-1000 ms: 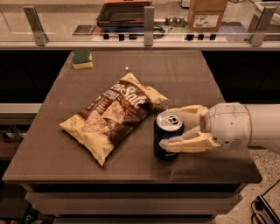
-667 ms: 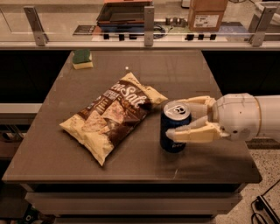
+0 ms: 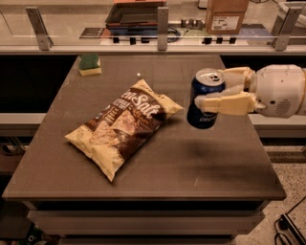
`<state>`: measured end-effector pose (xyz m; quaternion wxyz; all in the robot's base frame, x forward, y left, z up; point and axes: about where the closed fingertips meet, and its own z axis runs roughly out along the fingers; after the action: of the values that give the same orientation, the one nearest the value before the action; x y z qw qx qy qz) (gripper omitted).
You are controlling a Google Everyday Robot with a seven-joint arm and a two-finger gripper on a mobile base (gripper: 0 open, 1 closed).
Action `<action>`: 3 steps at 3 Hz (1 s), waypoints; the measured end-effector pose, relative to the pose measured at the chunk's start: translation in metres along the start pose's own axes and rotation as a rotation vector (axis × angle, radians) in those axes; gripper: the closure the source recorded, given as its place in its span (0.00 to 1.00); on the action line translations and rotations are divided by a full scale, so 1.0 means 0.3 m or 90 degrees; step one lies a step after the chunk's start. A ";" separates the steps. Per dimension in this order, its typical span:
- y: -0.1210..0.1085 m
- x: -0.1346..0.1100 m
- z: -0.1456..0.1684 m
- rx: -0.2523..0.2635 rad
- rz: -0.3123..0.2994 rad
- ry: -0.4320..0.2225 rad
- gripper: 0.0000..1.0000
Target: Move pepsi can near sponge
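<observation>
The pepsi can (image 3: 203, 103), dark blue with a silver top, hangs above the right half of the brown table (image 3: 158, 167), its shadow on the surface below it. My gripper (image 3: 210, 90) comes in from the right, and its pale fingers (image 3: 224, 103) are shut on the can's upper part. The sponge (image 3: 89, 64), green over pale yellow, lies at the table's far left corner, well apart from the can.
A large brown and yellow chip bag (image 3: 125, 127) lies across the table's middle, between the can and the sponge. A glass rail with metal posts (image 3: 162, 21) runs behind the table, with a cardboard box (image 3: 227, 14) and a dark tray (image 3: 136, 14) beyond it.
The gripper has lifted the pepsi can off the table and carried it up and slightly to the right. The chip bag and sponge have not moved.
</observation>
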<state>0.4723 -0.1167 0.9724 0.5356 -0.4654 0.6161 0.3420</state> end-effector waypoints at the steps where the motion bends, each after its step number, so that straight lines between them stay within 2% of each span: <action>1: -0.120 -0.097 0.006 0.042 -0.024 -0.021 1.00; 2: -0.218 -0.168 0.066 0.074 -0.051 -0.041 1.00; 3: -0.315 -0.209 0.160 0.098 -0.060 -0.047 1.00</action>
<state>0.5770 -0.0908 1.0318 0.6076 -0.4385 0.5978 0.2849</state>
